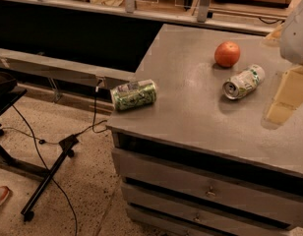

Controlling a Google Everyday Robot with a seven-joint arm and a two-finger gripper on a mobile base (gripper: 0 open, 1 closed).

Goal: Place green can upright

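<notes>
The green can (134,95) lies on its side at the front left edge of the grey counter (191,117). It has a dark green mottled label, with a white patch on its upper side. My gripper (280,104) is a pale yellowish shape at the right edge of the view, well above the counter. The white arm housing (296,31) sits above it. The gripper is far to the right of the green can and holds nothing that I can see.
A paler white-and-light-green can (244,81) lies on its side near the gripper, its open end facing front left. An orange (227,53) sits behind it. Drawers (205,191) front the counter. Cables and a black stand (48,173) are on the floor to the left.
</notes>
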